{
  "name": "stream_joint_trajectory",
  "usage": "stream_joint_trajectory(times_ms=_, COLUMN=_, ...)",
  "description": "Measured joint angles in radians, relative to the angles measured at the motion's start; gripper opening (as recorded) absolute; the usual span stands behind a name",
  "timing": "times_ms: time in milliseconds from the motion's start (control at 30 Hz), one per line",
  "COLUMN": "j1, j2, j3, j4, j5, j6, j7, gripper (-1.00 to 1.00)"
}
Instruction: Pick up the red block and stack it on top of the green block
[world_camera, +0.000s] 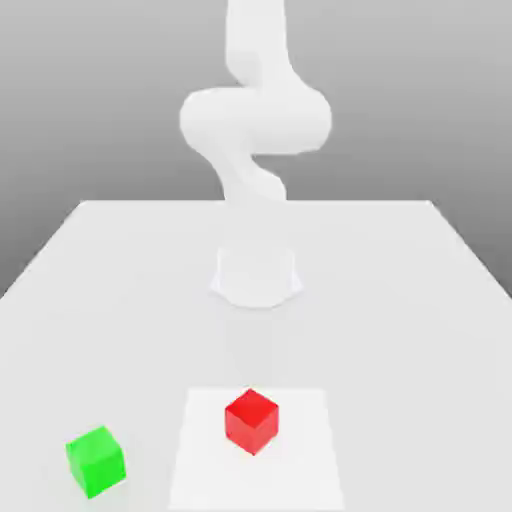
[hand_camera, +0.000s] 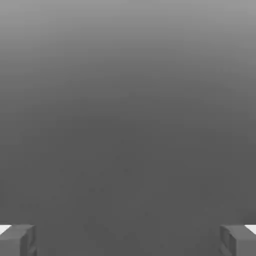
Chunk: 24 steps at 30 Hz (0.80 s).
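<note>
Two blocks near table (world_camera: 420, 300) front edge: red block (world_camera: 251, 421), green block (world_camera: 96, 461) apart; fingers (hand_camera: 18, 240) wide, empty.

The white robot arm (world_camera: 255, 120) is cut off by the exterior view's upper edge, and the two grey fingertips (hand_camera: 17, 240) are cropped at the hand view's edges.
</note>
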Motion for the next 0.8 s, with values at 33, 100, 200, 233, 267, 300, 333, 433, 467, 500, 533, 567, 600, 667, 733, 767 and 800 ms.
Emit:
stream_joint_trajectory(times_ms=33, j1=0.016, j2=0.041, j3=-0.015, j4=-0.022, j5=-0.003, j6=0.024, j7=-0.042, gripper=0.00)
stream_joint_trajectory(times_ms=100, j1=0.043, j2=0.119, j3=-0.044, j4=-0.065, j5=-0.006, j6=0.069, j7=-0.124, gripper=0.00)
stream_joint_trajectory(times_ms=200, j1=0.080, j2=0.229, j3=-0.083, j4=-0.126, j5=-0.007, j6=0.134, j7=-0.243, gripper=0.00)
stream_joint_trajectory(times_ms=233, j1=0.092, j2=0.266, j3=-0.096, j4=-0.146, j5=-0.007, j6=0.155, j7=-0.283, gripper=0.00)
stream_joint_trajectory(times_ms=267, j1=0.102, j2=0.302, j3=-0.107, j4=-0.166, j5=-0.005, j6=0.176, j7=-0.323, gripper=0.00)
stream_joint_trajectory(times_ms=300, j1=0.112, j2=0.338, j3=-0.118, j4=-0.187, j5=-0.004, j6=0.197, j7=-0.363, gripper=0.00)
stream_joint_trajectory(times_ms=333, j1=0.122, j2=0.375, j3=-0.129, j4=-0.207, j5=-0.002, j6=0.218, j7=-0.403, gripper=0.00)
stream_joint_trajectory(times_ms=433, j1=0.147, j2=0.484, j3=-0.155, j4=-0.267, j5=0.007, j6=0.281, j7=-0.527, gripper=0.00)
stream_joint_trajectory(times_ms=467, j1=0.153, j2=0.520, j3=-0.162, j4=-0.287, j5=0.010, j6=0.303, j7=-0.569, gripper=0.00)
stream_joint_trajectory(times_ms=500, j1=0.158, j2=0.557, j3=-0.167, j4=-0.307, j5=0.013, j6=0.323, j7=-0.611, gripper=0.00)
stream_joint_trajectory(times_ms=533, j1=0.161, j2=0.593, j3=-0.171, j4=-0.327, j5=0.017, j6=0.344, j7=-0.652, gripper=0.00)
stream_joint_trajectory(times_ms=567, j1=0.163, j2=0.630, j3=-0.173, j4=-0.347, j5=0.019, j6=0.366, j7=-0.693, gripper=0.00)
stream_joint_trajectory(times_ms=600, j1=0.164, j2=0.666, j3=-0.174, j4=-0.367, j5=0.020, j6=0.387, j7=-0.733, gripper=0.00)
stream_joint_trajectory(times_ms=667, j1=0.165, j2=0.738, j3=-0.175, j4=-0.395, j5=0.029, j6=0.433, j7=-0.799, gripper=0.00)
stream_joint_trajectory(times_ms=733, j1=0.158, j2=0.811, j3=-0.159, j4=-0.394, j5=0.065, j6=0.491, j7=-0.841, gripper=0.00)
stream_joint_trajectory(times_ms=767, j1=0.146, j2=0.847, j3=-0.142, j4=-0.390, j5=0.085, j6=0.520, j7=-0.859, gripper=0.00)
stream_joint_trajectory(times_ms=800, j1=0.133, j2=0.883, j3=-0.124, j4=-0.385, j5=0.108, j6=0.550, j7=-0.877, gripper=0.00)
